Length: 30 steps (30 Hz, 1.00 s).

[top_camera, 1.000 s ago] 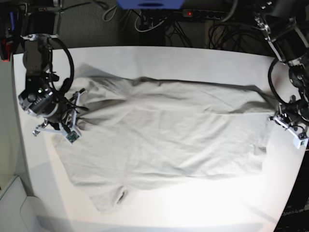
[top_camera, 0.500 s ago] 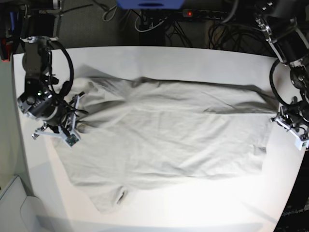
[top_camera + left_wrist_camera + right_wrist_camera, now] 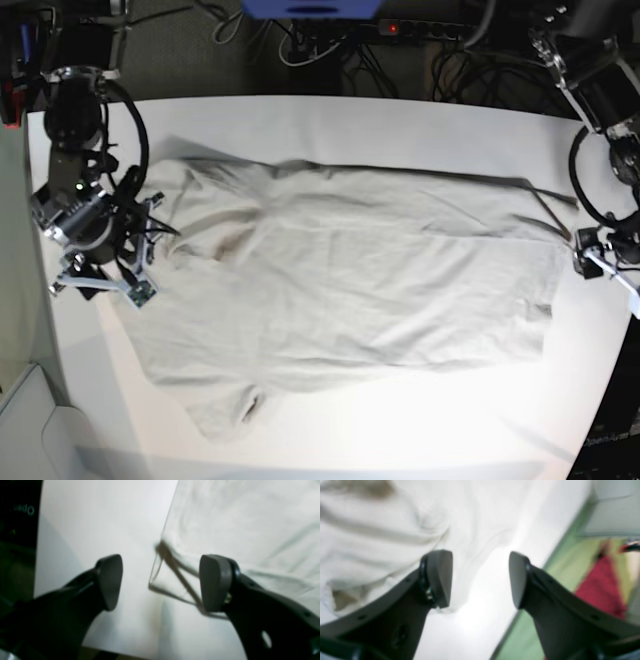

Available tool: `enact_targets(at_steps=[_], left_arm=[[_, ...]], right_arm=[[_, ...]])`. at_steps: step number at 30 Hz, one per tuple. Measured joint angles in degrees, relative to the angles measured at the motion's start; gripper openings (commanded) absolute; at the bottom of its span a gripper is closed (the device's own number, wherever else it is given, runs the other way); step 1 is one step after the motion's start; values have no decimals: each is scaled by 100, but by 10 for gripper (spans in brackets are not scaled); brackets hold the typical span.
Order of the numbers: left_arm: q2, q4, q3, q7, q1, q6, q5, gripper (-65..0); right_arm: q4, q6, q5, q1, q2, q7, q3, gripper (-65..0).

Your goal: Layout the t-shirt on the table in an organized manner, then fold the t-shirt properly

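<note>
Both pincers released; one t-shirt (image 3: 350, 270) flat.

The t-shirt (image 3: 340, 275) is lying spread across the table (image 3: 400, 125), between the two grippers: the right gripper (image 3: 480, 580) is sitting at one end, the left gripper (image 3: 160, 582) just beyond the other.

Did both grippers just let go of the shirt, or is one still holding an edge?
Both let go. The left gripper and right gripper, shut on opposite ends of the t-shirt a second ago, now stand open with nothing between the fingers, and both have backed outward off the cloth. The t-shirt stays spread flat on the table, barely shifted.
</note>
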Motion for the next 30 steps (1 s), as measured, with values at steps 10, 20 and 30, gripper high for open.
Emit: enact_targets(at_steps=[10, 20, 30], left_arm=[[17, 13, -356, -680, 1152, -22, -140, -178], [205, -1051, -354, -2048, 1283, -20, -92, -183], [160, -1578, 136, -2651, 1220, -17, -57, -183]], right_arm=[[444, -2, 11, -990, -323, -59, 505, -289], [442, 0, -17, -1351, -584, 188, 745, -290], [442, 0, -15, -1438, -586, 210, 743, -290]])
